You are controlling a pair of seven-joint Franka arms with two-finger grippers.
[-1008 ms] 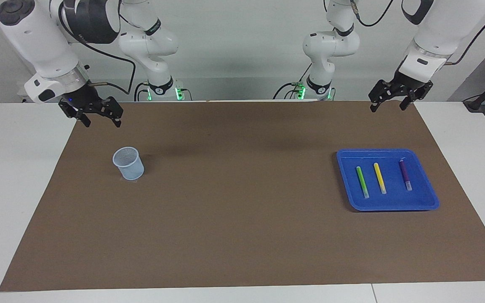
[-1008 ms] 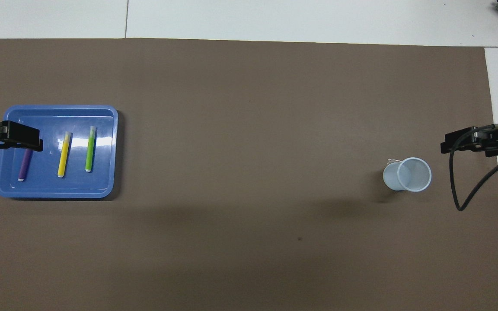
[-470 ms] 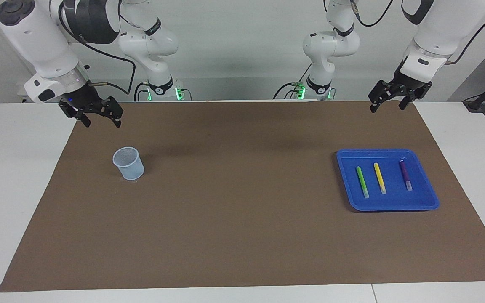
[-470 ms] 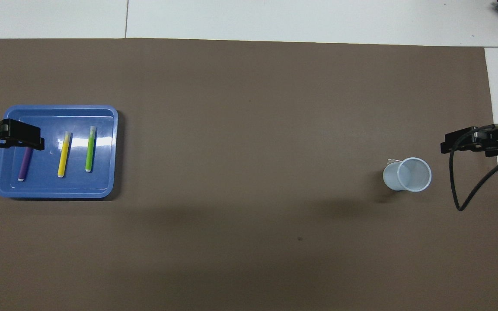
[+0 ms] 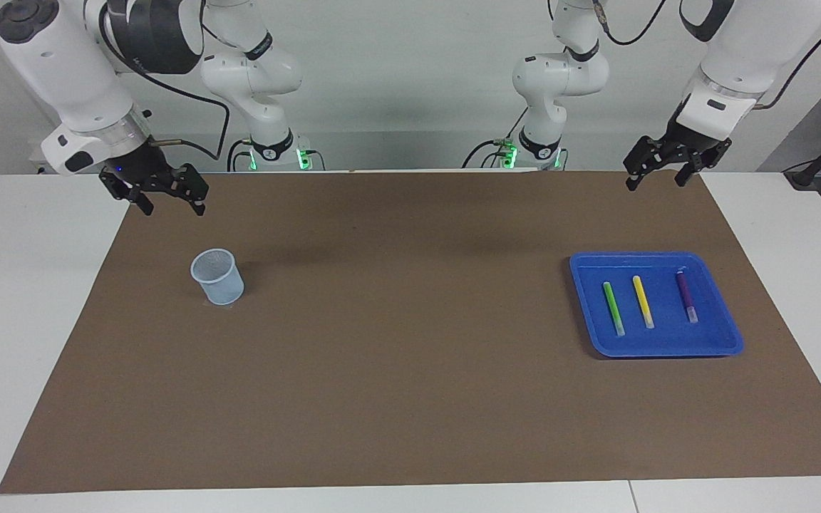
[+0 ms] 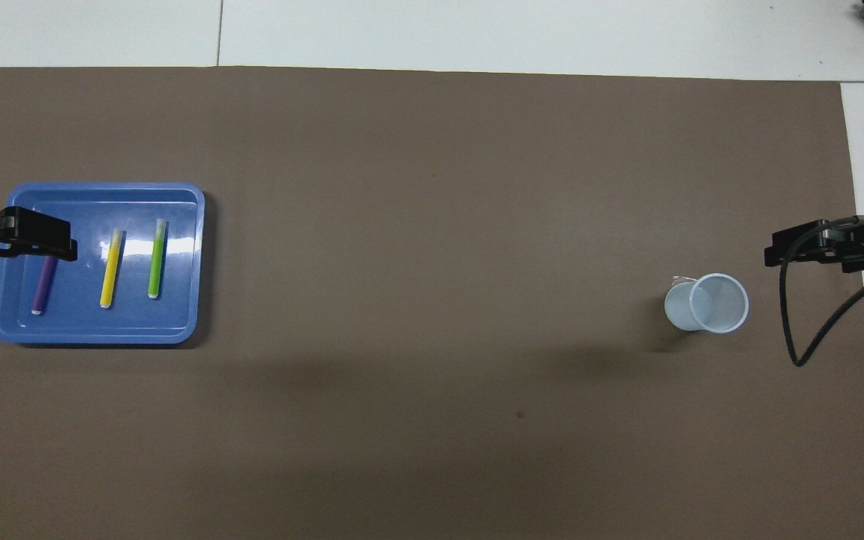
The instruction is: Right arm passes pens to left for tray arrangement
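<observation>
Almost nothing has shifted since a second ago: the left arm's black two-finger gripper (image 5: 656, 176) has kept its height, and the three pens lie as before.

From across the table both grippers show whole, raised over the brown mat (image 5: 410, 370). The left one hangs fingers spread, holding nothing, high above the shallow bright blue plastic tray (image 5: 727, 335) on the table. The right arm's black gripper (image 5: 168, 201), a small blue light on its wrist, is also spread wide and empty, up in the air near a small pale blue mesh cup (image 5: 217, 276).

From above, only the grippers' tips appear; the left one covers one end of the purple pen (image 6: 43, 286).

Inside the tray lie a slim green pen (image 5: 613, 308), a yellow pen (image 5: 643, 301) and the purple one, side by side, not touching. Each long axis runs toward and away from the robots, pale end farthest from them.
</observation>
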